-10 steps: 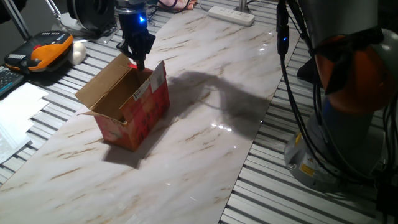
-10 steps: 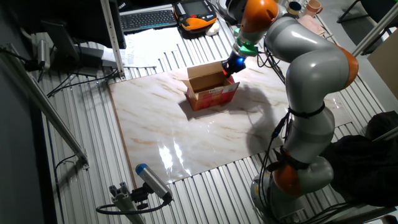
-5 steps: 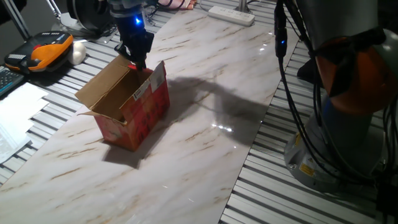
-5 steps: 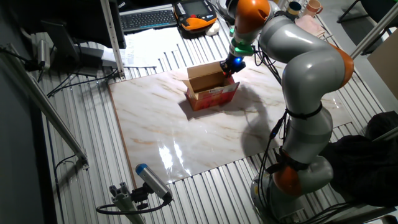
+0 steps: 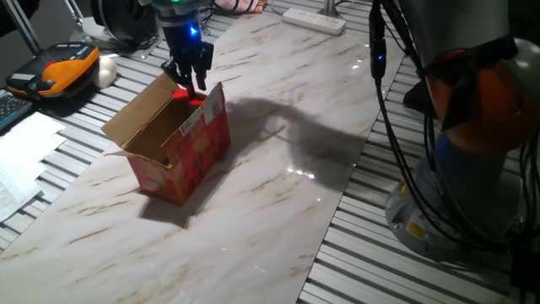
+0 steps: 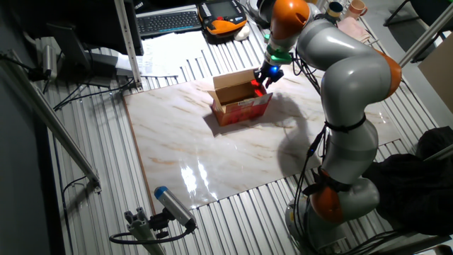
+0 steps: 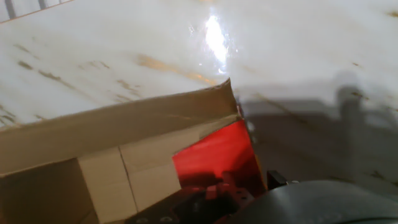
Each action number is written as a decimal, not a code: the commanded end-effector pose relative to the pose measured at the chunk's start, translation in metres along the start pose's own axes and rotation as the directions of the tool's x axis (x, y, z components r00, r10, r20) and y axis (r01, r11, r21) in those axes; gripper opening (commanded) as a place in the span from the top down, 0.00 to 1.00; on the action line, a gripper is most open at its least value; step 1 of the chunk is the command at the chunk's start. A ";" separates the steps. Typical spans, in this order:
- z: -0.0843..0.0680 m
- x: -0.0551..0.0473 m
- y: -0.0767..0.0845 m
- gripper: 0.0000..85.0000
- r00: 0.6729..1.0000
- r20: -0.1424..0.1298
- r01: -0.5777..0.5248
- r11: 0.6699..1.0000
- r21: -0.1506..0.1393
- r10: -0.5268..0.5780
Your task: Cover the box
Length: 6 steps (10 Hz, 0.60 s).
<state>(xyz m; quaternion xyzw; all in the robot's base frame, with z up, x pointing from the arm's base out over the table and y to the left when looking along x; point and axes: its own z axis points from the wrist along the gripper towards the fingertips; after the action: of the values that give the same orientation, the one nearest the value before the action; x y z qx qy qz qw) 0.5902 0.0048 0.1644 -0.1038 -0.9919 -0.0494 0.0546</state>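
Observation:
The box [image 5: 179,145] stands open on the marble tabletop, red outside and brown inside. Its long left flap [image 5: 139,114] leans outward. The right flap [image 5: 213,103] stands upright and carries a white label [image 5: 195,122]. My gripper [image 5: 191,83] hovers over the box's far end, fingers spread, just above a small red end flap [image 5: 181,95]. In the other fixed view the gripper [image 6: 264,76] is at the box's [image 6: 241,106] right end. The hand view shows brown flaps [image 7: 118,134] and the red flap [image 7: 214,155] close below; the fingertips are visible at the bottom edge there.
An orange and black pendant [image 5: 63,67] and papers [image 5: 25,152] lie left of the tabletop. A white power strip [image 5: 314,20] lies at the far edge. The arm's base [image 5: 460,177] and cables stand to the right. A keyboard [image 6: 166,21] sits beyond the box.
The fingers, shut together at the box's far end before, have spread apart. The hand has shifted slightly right and down. The box has not moved.

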 end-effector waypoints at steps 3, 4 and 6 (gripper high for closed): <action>0.010 -0.005 -0.003 0.60 1.000 0.000 0.009 1.000 -0.007 -0.009; 0.012 -0.006 -0.003 0.80 1.000 -0.002 0.010 1.000 -0.014 -0.010; 0.012 -0.006 -0.002 1.00 1.000 -0.006 0.030 0.999 -0.040 -0.030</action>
<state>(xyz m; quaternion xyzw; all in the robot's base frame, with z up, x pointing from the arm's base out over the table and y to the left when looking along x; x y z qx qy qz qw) 0.5939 0.0030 0.1516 -0.0905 -0.9918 -0.0706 0.0555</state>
